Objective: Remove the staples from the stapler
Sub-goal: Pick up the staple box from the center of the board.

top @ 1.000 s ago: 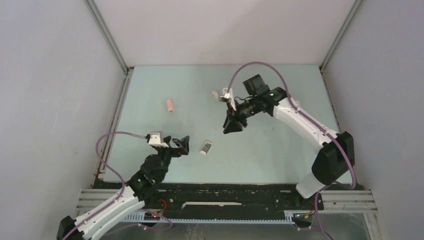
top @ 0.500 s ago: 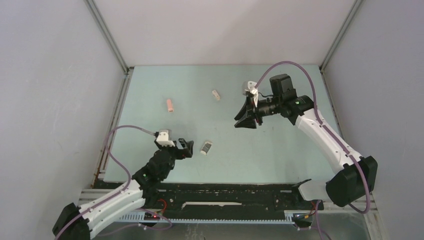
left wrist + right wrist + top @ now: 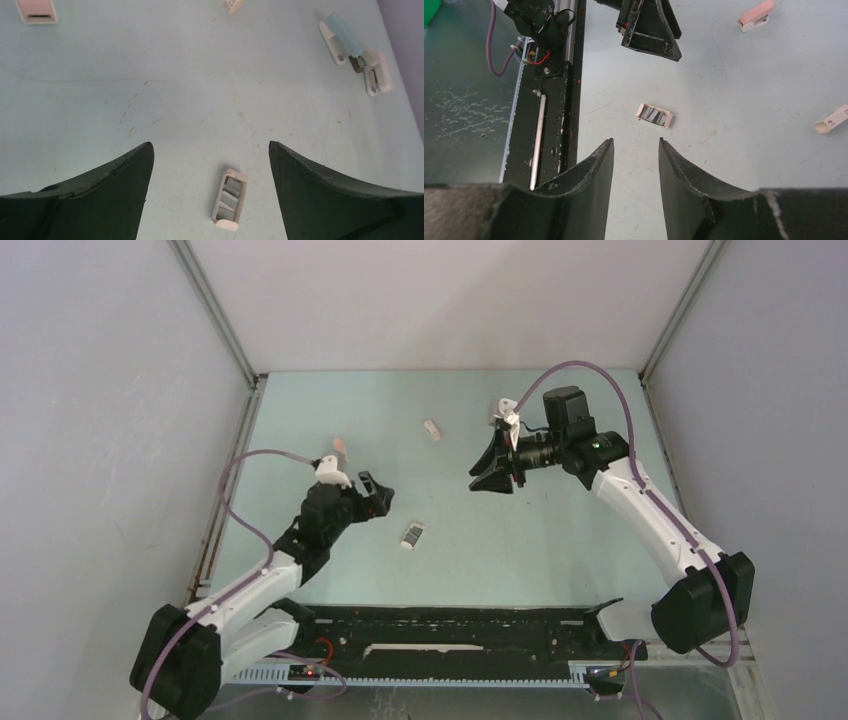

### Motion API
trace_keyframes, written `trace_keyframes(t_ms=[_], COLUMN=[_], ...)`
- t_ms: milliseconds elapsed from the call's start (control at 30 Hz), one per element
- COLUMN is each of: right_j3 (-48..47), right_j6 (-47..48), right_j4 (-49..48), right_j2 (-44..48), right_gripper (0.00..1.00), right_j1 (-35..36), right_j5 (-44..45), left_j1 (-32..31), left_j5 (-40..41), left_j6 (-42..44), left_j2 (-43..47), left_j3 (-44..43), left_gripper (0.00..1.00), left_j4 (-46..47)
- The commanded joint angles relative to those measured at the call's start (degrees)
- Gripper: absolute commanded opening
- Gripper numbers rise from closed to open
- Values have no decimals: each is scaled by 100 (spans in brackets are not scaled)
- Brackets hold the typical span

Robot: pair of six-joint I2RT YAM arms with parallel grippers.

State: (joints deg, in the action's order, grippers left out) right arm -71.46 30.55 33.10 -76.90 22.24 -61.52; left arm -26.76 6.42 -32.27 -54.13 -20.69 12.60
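Pink stapler (image 3: 755, 15) noted at desk (image 3: 560, 550) left, untouched. Left pincer (image 3: 210, 145) spread wide, empty, poised left of staples (image 3: 231, 192). Staples seen as grey strips seated in small white holder (image 3: 412, 534), mid-desk. Removal judged not yet done. Small white piece (image 3: 431, 429) noted beyond. Right pincer (image 3: 635, 141) part-spread, empty. No obstruction seen around holder.

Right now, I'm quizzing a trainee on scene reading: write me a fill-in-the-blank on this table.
The grey staples lie in a small ___ tray.
The left gripper stands ___, holding nothing.
In the right wrist view, the stapler at top right is ___.
Missing words: white; open; pink.
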Motion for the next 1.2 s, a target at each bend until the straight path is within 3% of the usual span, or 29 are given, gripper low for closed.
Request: trace_keyframes(t_ms=[0, 267, 533, 633, 800, 1167], right_j3=[43, 105, 323, 182, -1256, -3863], right_j6=[-129, -475, -97, 131, 153, -136], right_j4=[-221, -506, -1668, -2250, -1708, -1119], right_j2=[50, -210, -763, -1179, -2697, -5004], right_gripper=[47, 47, 50, 65, 69, 63], right_j1=[-57, -332, -215, -198, -85, 181], right_j5=[115, 414, 2098, 2239, 2573, 3851], left_j1=[163, 258, 257, 262, 257, 258], left_j5=[-668, -532, 4, 136, 389, 361], left_j6=[-139, 261, 840, 974, 994, 899], left_j2=[-349, -450, -75, 109, 327, 442], left_j3=[-681, -739, -202, 15, 451, 777], left_gripper=[90, 90, 91, 92, 93, 98], left_j4=[34, 74, 484, 679, 1106, 1492])
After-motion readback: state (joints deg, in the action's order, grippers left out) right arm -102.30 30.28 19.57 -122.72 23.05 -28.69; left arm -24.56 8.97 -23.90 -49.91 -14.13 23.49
